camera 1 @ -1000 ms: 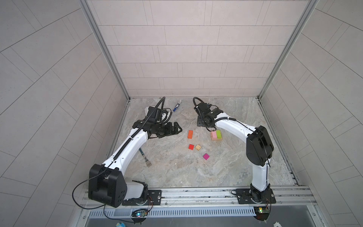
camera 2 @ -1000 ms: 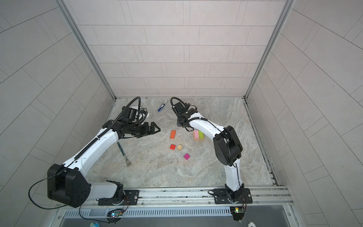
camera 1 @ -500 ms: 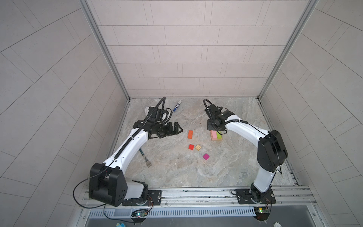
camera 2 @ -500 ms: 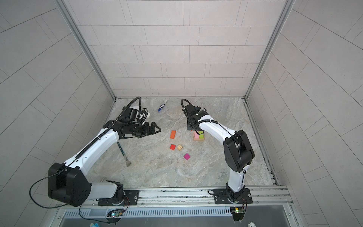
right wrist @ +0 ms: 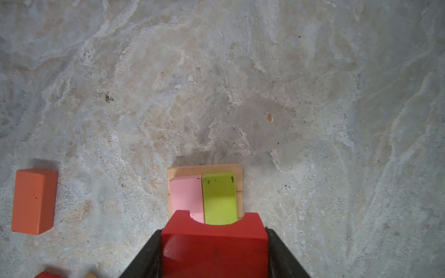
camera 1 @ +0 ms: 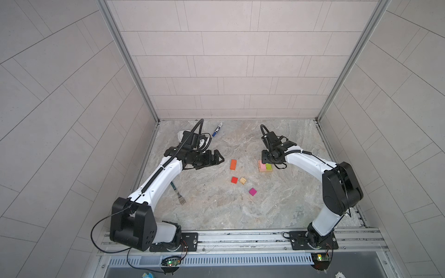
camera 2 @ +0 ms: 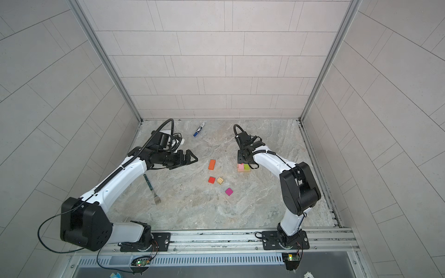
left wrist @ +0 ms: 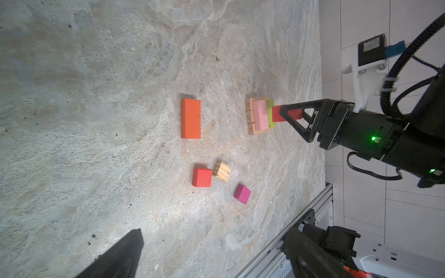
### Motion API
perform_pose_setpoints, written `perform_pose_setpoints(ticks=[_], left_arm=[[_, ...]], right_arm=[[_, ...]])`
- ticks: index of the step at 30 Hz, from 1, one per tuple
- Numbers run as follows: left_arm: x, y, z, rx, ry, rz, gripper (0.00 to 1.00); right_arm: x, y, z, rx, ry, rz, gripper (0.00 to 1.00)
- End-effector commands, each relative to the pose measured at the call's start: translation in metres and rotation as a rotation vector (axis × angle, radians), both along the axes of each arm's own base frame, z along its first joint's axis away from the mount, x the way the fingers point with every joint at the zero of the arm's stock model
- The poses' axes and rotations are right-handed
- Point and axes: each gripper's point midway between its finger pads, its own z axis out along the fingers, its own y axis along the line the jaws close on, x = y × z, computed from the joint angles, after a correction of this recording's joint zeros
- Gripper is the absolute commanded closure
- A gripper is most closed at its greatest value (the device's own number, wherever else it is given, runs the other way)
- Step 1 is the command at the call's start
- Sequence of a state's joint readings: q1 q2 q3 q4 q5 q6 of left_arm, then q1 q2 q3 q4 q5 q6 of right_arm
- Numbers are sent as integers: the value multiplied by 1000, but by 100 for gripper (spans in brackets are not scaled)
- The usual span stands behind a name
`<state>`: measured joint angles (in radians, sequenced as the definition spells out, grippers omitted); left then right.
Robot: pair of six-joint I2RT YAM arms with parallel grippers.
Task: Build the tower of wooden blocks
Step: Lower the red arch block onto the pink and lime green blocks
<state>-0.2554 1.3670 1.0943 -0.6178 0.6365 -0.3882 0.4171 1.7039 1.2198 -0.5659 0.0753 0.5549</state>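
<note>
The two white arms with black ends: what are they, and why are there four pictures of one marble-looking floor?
They are two robot arms bolted to a rail, each ending in a two-fingered claw. Two pictures look down from overhead, almost identical, like a pair of eyes. The other two come from small cameras on the arms' wrists, so they see what each claw faces.

On the table stands a small tower: tan bars below, a pink bar and a lime bar on top. Loose nearby lie an orange bar, a red cube, a tan cube and a magenta cube, plus a fork and a marker pen.

The left claw is wide open and empty. The right claw grips a red arch right at the tower.
</note>
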Motion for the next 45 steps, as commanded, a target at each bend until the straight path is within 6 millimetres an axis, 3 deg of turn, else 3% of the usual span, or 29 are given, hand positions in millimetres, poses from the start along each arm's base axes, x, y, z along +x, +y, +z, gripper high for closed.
perform_pose_setpoints(ticks=[1, 15, 45], left_arm=[[0, 0, -2, -10, 8, -3, 1], [1, 0, -3, -7, 12, -3, 1], [-1, 1, -2, -5, 8, -2, 1]], right_arm=[[7, 7, 9, 39, -65, 35, 51], [7, 8, 4, 50, -119, 69, 50], [5, 8, -17, 16, 1, 55, 50]])
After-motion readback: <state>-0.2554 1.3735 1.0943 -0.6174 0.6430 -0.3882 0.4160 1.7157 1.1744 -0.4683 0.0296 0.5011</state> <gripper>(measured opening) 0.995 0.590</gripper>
